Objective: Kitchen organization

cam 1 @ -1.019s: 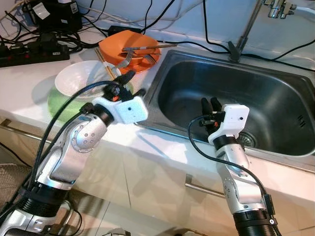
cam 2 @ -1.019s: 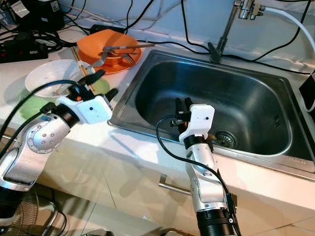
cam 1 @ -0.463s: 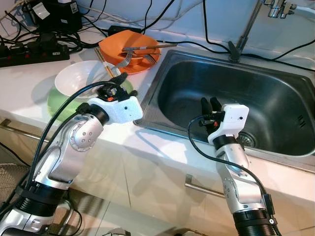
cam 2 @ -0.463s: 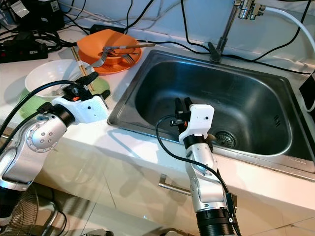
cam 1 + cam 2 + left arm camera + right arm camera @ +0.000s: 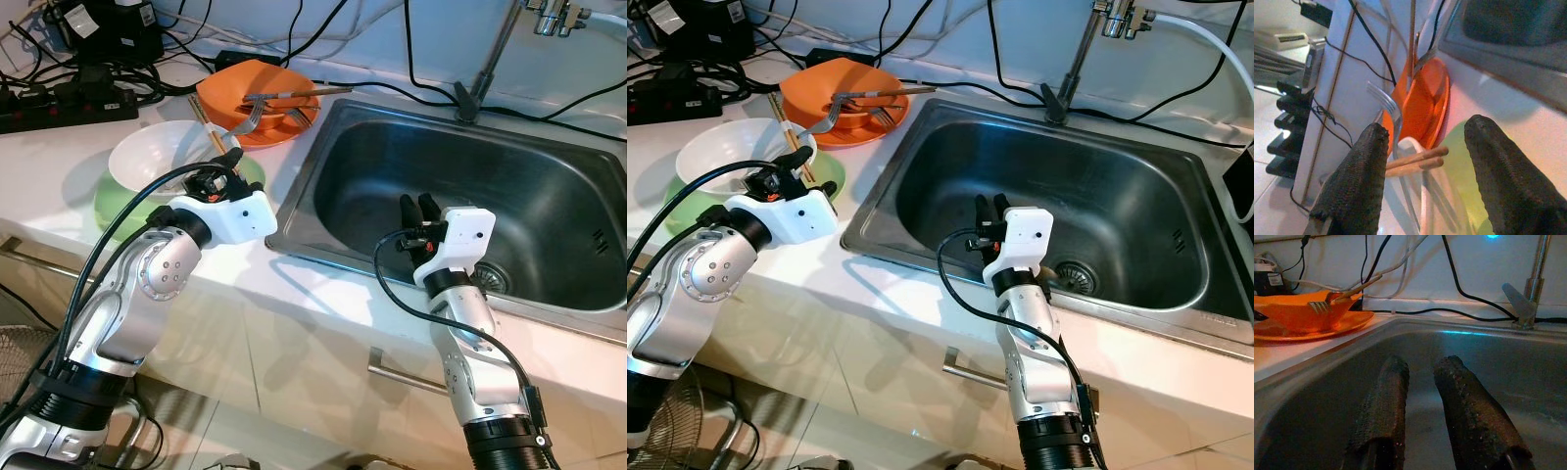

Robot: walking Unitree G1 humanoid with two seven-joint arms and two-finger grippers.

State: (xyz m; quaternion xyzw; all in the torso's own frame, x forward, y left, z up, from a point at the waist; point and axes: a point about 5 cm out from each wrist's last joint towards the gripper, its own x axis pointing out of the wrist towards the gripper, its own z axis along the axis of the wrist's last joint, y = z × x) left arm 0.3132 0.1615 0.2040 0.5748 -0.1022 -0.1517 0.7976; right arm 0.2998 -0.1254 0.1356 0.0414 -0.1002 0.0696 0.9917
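Observation:
A white bowl (image 5: pixel 157 157) rests on a green plate (image 5: pixel 113 204) on the counter, with wooden chopsticks (image 5: pixel 212 137) lying across its rim. Behind them, orange dishes (image 5: pixel 245 93) hold forks (image 5: pixel 279 98). My left gripper (image 5: pixel 217 168) is open at the near right edge of the bowl and plate. In the left wrist view the chopsticks (image 5: pixel 1415 160), a fork (image 5: pixel 1385 102) and the bowl rim (image 5: pixel 1422 196) lie between its fingers (image 5: pixel 1364 166), which grip nothing. My right gripper (image 5: pixel 419 206) hangs inside the steel sink (image 5: pixel 549 186), its fingers (image 5: pixel 1393 382) slightly apart and empty.
The faucet (image 5: pixel 490 59) stands behind the sink, and the drain (image 5: pixel 495 277) lies just right of my right gripper. Power strips and black cables (image 5: pixel 69 98) crowd the back left of the counter. A cabinet handle (image 5: pixel 397 374) is below the counter edge.
My left gripper has shifted left, away from the sink's edge, and now sits over the rim of the white bowl and green plate. The right arm has not moved.

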